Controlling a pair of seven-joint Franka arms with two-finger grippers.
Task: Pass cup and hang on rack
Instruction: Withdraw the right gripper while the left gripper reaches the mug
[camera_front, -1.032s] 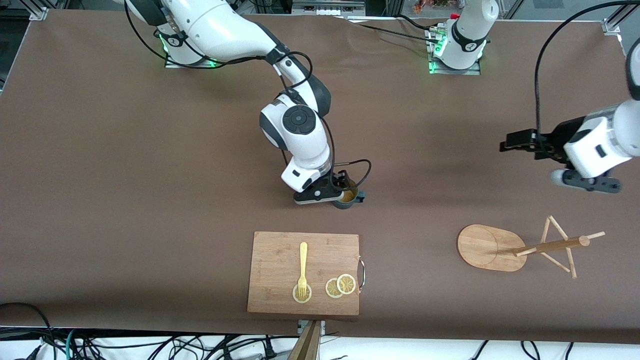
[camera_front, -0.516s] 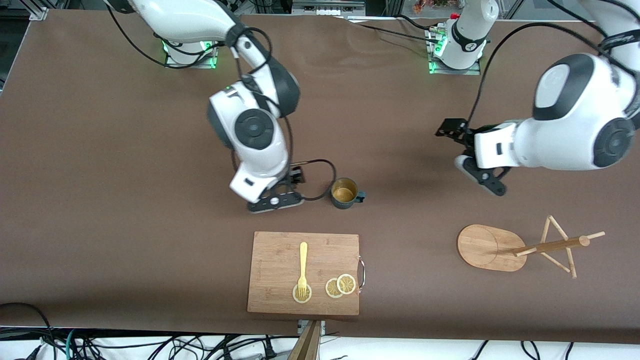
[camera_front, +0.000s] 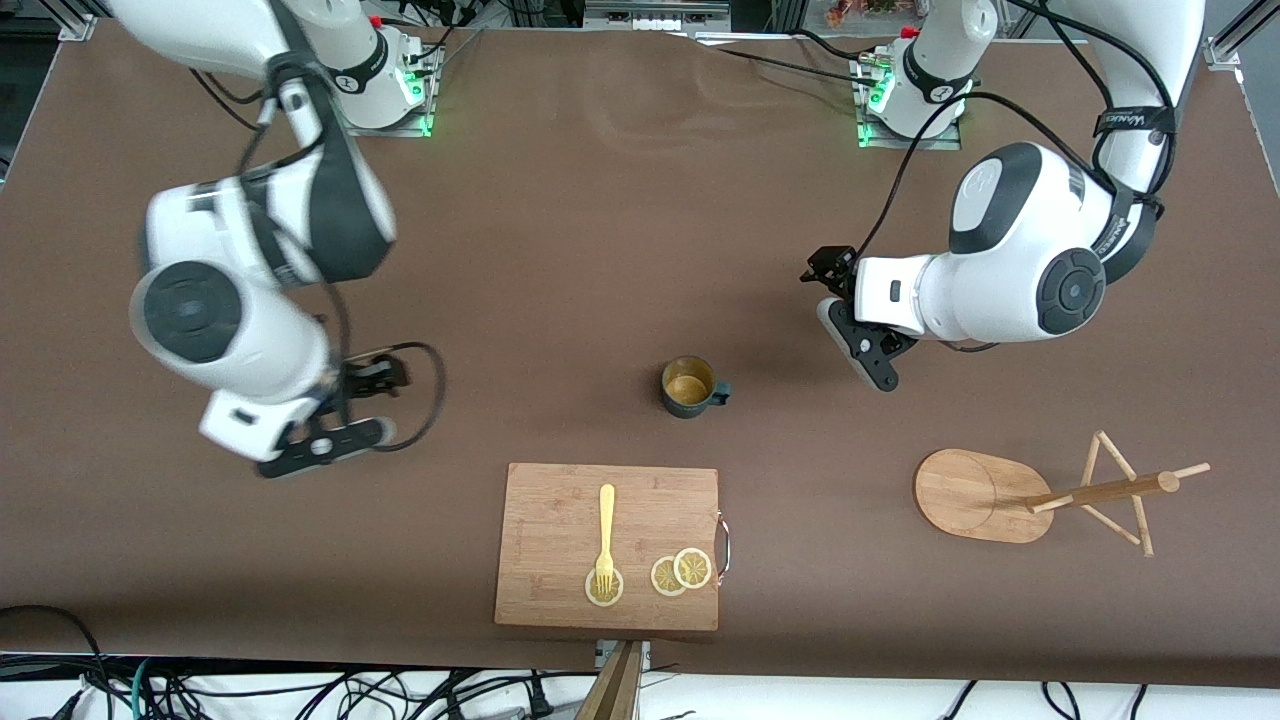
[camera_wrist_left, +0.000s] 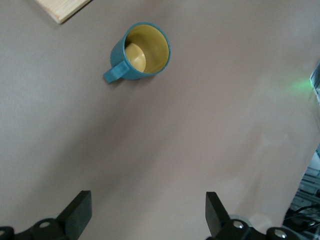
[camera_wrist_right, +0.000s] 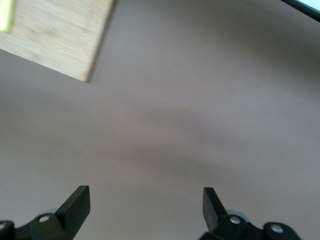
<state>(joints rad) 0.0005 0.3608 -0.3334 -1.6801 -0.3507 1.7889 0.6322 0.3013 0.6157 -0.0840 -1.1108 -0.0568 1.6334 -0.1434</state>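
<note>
Teal cup (camera_front: 689, 388), tan inside

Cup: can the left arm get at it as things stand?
Probably yes. The cup stands upright alone on the table, handle toward the open left gripper, with bare tabletop between them. The right gripper, open, is well off.

A: Brown table (camera_front: 560, 250). Directly on it?
B: Cup (camera_front: 688, 387) upright mid-table; cutting board (camera_front: 608, 545) nearer the camera; rack (camera_front: 1040, 495) standing toward the left arm's end, well apart from both.
</note>
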